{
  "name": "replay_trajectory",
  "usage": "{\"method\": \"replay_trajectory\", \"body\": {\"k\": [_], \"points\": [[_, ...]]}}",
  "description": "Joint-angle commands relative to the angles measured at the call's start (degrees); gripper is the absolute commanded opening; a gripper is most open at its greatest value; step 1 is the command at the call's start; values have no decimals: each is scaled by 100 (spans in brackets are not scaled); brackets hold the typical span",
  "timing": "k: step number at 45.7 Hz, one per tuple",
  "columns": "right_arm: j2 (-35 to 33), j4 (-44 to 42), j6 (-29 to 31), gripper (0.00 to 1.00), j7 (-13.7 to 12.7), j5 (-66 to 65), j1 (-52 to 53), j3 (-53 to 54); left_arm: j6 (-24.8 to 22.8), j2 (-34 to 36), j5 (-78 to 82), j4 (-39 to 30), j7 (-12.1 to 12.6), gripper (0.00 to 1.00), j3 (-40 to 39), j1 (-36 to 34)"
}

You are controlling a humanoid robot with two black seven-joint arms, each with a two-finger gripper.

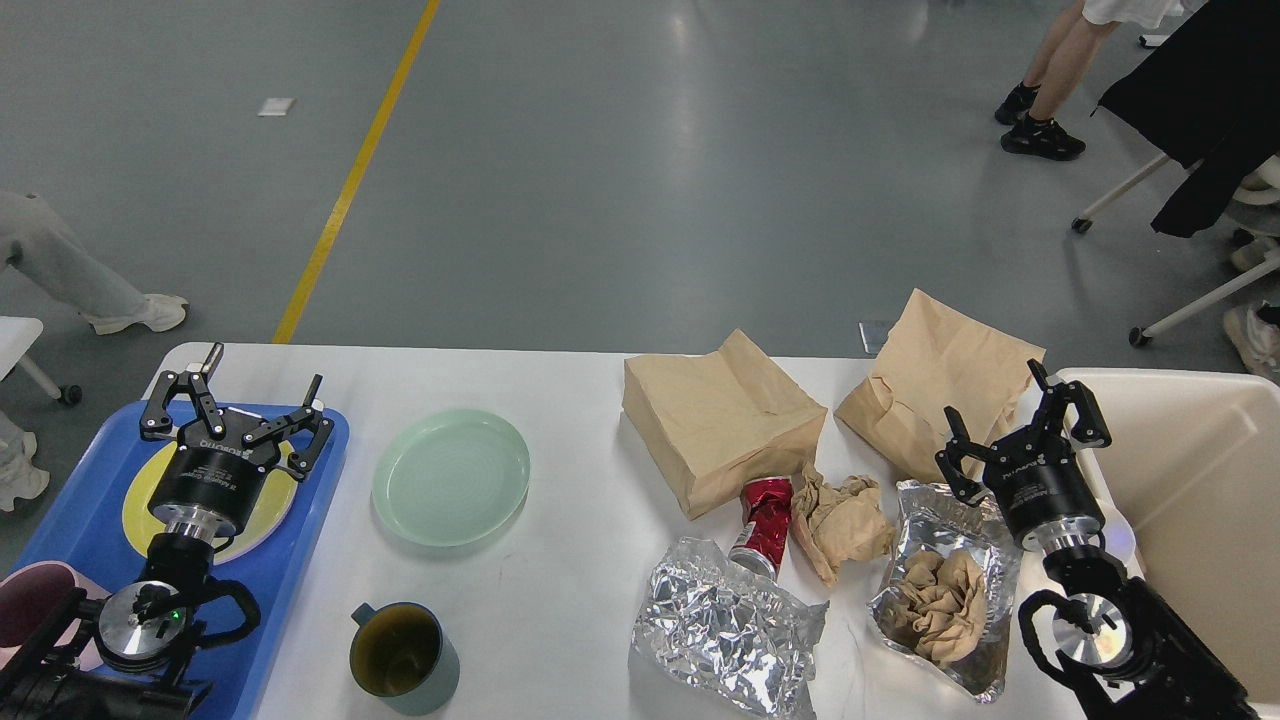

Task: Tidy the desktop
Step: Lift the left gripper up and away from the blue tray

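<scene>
The white desktop spans the view. On it lie a pale green plate, a teal mug, two brown paper bags, a crushed red can, a crumpled brown paper and two foil sheets, the right one holding brown paper. My left gripper hangs open over the yellow plate on the blue tray, holding nothing. Open and empty too, my right gripper hovers between the right bag and the bin.
A cream-white plastic bin stands at the right edge of the desktop. A pink cup sits at the tray's near left. People's legs and wheeled chairs stand on the grey floor beyond the table.
</scene>
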Motion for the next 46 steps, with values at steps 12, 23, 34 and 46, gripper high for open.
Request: {"method": "replay_trajectory", "body": {"k": [12,23,34,46], "points": [[-2,-2,-4,100,0,0,0,0,79,38,1,21,-57,97,-13,32],[-2,-2,5,100,0,0,0,0,211,512,18,21,-65,97,470,14],[6,-2,-4,100,0,0,0,0,246,1769,-34,144,-48,97,2227,-494],[-2,-2,-4,100,0,0,0,0,255,2621,-17,768,57,97,5609,-2199]]}}
